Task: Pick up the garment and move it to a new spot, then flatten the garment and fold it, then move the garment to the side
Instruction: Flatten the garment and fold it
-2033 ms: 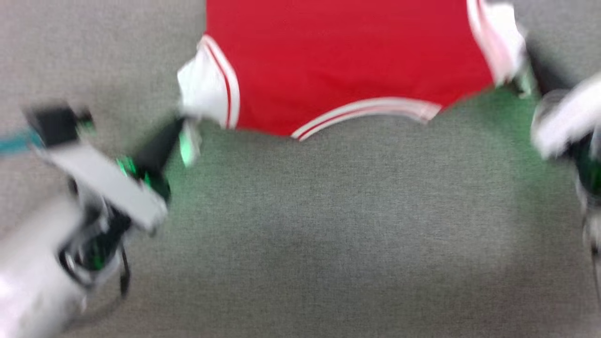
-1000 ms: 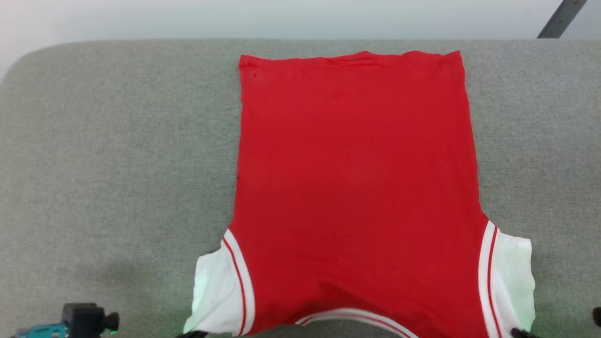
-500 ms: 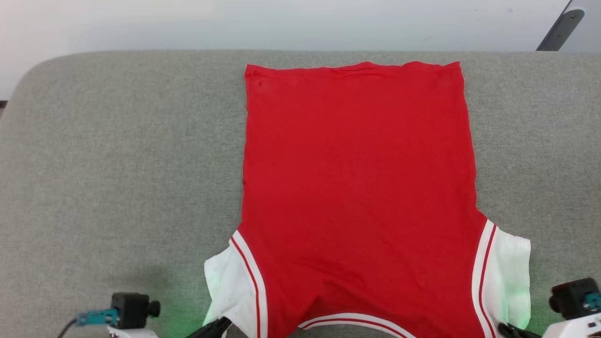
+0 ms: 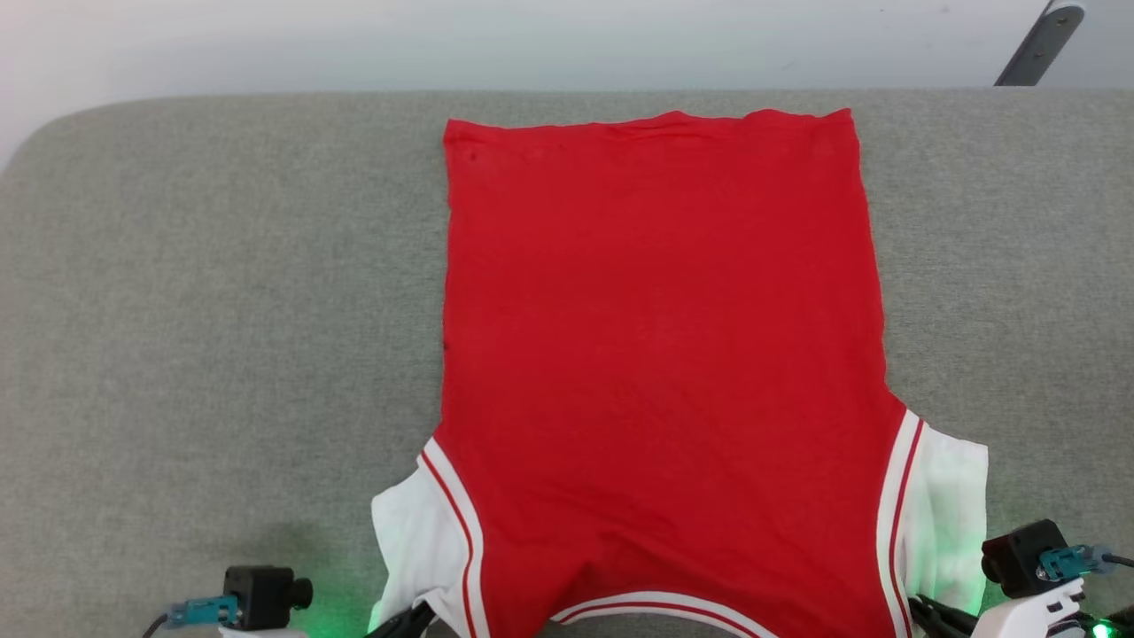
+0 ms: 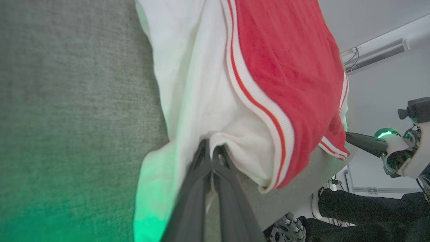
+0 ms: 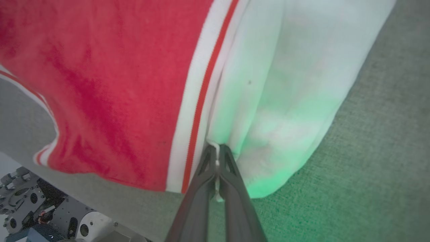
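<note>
Since half a second back, almost nothing has been displaced on the bench. The whole head view is seen slid slightly left, which is judged to be camera motion, while the right wrist's camera block (image 4: 1019, 549) is found a little further inward.

Under everything the grey padded surface (image 4: 221, 310) is spread wide. On it the garment (image 4: 660, 354) is laid flat near the middle, red side up — long axis run straight away from the robot, plain hem at the far edge, white sleeve panels (image 4: 412, 532) at the near corners. It lies ahead of both arms, neither being nearer; each is set at its own corner.

White sleeve fabric is pinched tight by the left gripper (image 5: 211, 151). The right gripper (image 6: 217, 148) is closed likewise on the white panel beside the striped band. Any fold, it is judged, would be carried forward along that axis.
</note>
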{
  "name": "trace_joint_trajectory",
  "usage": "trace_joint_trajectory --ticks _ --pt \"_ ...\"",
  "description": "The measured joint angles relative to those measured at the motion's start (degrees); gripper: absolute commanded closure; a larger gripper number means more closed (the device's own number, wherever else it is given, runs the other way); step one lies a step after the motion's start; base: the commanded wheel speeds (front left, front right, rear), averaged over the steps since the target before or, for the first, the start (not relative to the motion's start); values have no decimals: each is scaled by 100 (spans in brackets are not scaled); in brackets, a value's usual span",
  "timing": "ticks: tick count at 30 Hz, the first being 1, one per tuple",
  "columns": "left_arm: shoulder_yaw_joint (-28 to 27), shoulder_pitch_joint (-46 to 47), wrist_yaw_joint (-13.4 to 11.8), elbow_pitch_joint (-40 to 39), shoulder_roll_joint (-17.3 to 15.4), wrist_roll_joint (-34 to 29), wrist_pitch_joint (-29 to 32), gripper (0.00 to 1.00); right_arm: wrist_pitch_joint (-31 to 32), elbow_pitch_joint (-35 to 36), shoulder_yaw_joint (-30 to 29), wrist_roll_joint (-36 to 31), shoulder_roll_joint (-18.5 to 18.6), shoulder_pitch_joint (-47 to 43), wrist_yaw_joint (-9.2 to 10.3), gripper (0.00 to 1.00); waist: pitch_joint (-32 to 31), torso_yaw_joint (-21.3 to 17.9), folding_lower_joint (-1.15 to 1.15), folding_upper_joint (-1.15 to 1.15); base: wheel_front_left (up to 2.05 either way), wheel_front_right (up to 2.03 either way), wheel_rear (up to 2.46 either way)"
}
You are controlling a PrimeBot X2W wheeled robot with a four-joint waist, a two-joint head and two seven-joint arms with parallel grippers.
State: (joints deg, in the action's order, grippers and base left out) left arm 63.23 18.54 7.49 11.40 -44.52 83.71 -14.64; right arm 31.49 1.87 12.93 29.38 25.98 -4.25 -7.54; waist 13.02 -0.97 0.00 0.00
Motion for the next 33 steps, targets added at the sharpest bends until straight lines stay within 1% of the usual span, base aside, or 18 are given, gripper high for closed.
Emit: trace_joint_trajectory --ticks 1,4,8,13,15,17,20,22,25,28,33 --pt "-1 -1 0 18 5 -1 -1 100 -59 1 29 -41 32 29 -2 0 -5 -16 0 0 0 0 0" --pt "-20 -14 5 57 8 -10 -25 100 -89 133 86 -98 133 94 -2 0 -19 -72 0 0 0 0 0" --pt "-83 -39 5 46 30 -77 -51 100 258 762 3 115 331 253 1 0 13 -117 0 0 0 0 0" --pt "-154 -9 5 -11 79 -314 -52 100 903 1668 -605 421 608 693 1 0 120 -22 0 0 0 0 0" --pt "-208 57 4 -68 142 -432 -51 100 1237 1869 -840 427 734 1039 1 0 177 53 0 0 0 0 0" --pt "-243 172 4 -129 226 -498 -51 100 1501 1859 -1056 422 760 1556 1 0 247 140 0 0 0 0 0" --pt "-229 303 4 -160 312 -578 -51 100 1612 1422 -1117 321 662 2646 1 0 378 273 0 0 0 0 0" --pt "-209 390 4 -188 350 -623 -51 100 1533 849 -1088 137 547 3417 1 0 479 354 0 0 0 0 0" --pt "-137 604 4 -237 419 -681 -52 100 1445 -263 -995 -187 366 4419 1 0 656 484 0 0 0 0 0" --pt "-57 815 4 -278 471 -717 -52 100 1444 -1330 -942 -517 233 5234 1 0 830 646 0 0 0 0 0" --pt "56 1095 7 -347 558 -719 -59 100 1781 -2675 -804 -1051 242 6193 1 0 1176 912 0 0 0 0 0"
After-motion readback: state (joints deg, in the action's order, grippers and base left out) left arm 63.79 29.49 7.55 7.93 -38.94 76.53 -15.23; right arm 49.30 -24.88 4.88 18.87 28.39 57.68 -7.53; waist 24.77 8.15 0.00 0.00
